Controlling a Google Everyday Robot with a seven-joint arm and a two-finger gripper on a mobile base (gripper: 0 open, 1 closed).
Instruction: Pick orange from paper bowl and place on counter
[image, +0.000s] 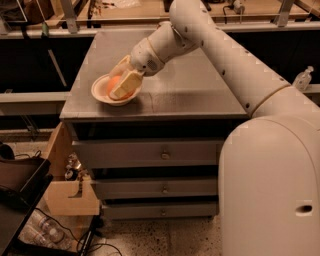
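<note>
Dimly lit workshop with light wooden benches (130, 12) along the back and a speckled floor (175, 235) below. At centre, a grey desk (200, 85) with a flat matte top over three drawers (162, 155), each with a small central knob. Near the left front corner of that top, a shallow off-white paper bowl (98, 92) with a wide rim, upright and just inside the edge. Inside the bowl, a smooth, round orange (113, 86), bright against the pale paper and only partly visible, taking up about half the bowl's width. Reaching down from the upper right across the desk, a white arm (225, 55), ending in a gripper (119, 85) lowered into the bowl. Jaws pinching the orange, one pale finger (127, 84) lying across the fruit's near side, the other behind it. In the right foreground, the robot's bulky white body (270, 190). Beyond the desk's right edge, a small clear bottle (302, 79). Left of the drawers, an open tan box (70, 195) beside a dark bin (20, 180), with cables (75, 235) trailing on the floor.
</note>
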